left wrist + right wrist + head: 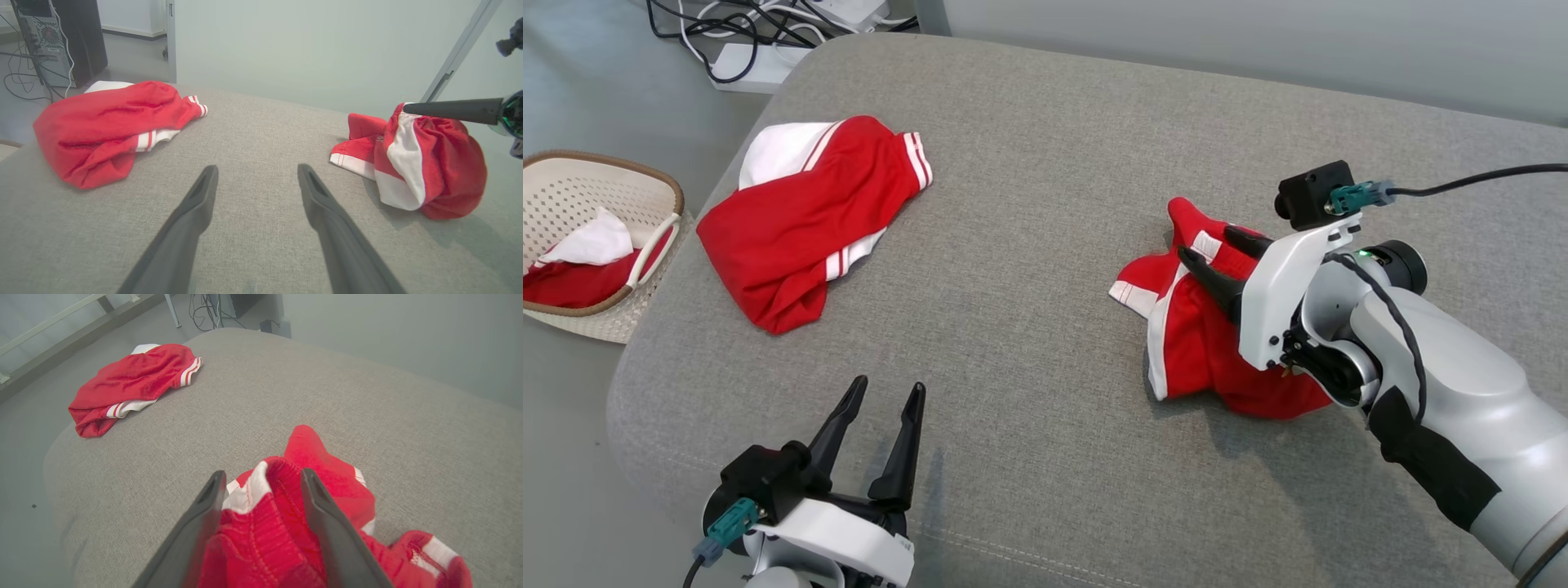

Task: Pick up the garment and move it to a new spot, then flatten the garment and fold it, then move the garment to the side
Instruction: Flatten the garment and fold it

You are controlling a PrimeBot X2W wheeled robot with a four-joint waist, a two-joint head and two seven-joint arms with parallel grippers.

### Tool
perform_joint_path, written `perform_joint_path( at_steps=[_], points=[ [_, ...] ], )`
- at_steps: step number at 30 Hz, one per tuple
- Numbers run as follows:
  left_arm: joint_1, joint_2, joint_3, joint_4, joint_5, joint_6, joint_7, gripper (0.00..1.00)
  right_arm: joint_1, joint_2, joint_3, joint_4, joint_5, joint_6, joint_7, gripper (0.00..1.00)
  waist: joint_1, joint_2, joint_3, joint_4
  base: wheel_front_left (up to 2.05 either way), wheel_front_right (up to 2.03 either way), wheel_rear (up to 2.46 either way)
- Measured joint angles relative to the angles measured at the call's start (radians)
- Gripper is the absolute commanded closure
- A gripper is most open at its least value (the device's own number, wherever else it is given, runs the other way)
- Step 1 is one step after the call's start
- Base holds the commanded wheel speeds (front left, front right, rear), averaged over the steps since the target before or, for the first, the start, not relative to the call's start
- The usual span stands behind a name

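A crumpled red garment [1201, 359] with white panels is heaped on the right side of the grey cushion [1045, 147]. My right gripper [1207, 243] is open over its top. In the right wrist view the two fingers straddle a raised fold of the garment [318, 457], with the gripper [263, 473] spread wide around it. The left wrist view shows this garment [445, 163] bunched upright with one right fingertip [449, 110] at its top. My left gripper [889, 385] stands open and holds nothing near the cushion's front left, well apart from the garment.
A second red and white garment [809, 220] lies at the cushion's far left. A woven basket [645, 171] holding red and white cloth stands on the floor to the left. Cables and a power strip [743, 61] lie behind the cushion. Bare cushion separates the two garments.
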Motion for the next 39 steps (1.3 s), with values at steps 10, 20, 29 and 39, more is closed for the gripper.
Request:
perform_joint_path(
  at_steps=[10,20,29,39],
  points=[
    [-0.008,-0.002,-0.013,-0.011,0.000,0.000,0.000,0.00,-0.020,-0.054,0.049,-0.042,0.085,0.000,-0.038,1.00,0.0000,0.0000,-0.023,-0.062,0.00,0.00,0.00],
    [-0.063,0.006,-0.093,-0.003,-0.029,0.000,0.000,0.00,0.059,-0.224,-0.053,-0.136,0.221,0.000,-0.182,1.00,0.0000,0.0000,-0.059,-0.177,0.00,0.00,0.00],
    [-0.122,0.012,-0.184,0.084,-0.077,0.000,0.000,0.00,0.189,-0.305,-0.068,-0.147,0.253,0.000,-0.204,1.00,0.0000,0.0000,-0.061,-0.276,0.00,0.00,0.00],
    [-0.276,0.035,-0.356,0.289,-0.229,0.000,0.000,0.00,0.251,-0.237,-0.084,-0.052,0.250,0.000,-0.261,1.00,0.0000,0.0000,-0.018,-0.326,0.00,0.00,0.00]
  ],
)
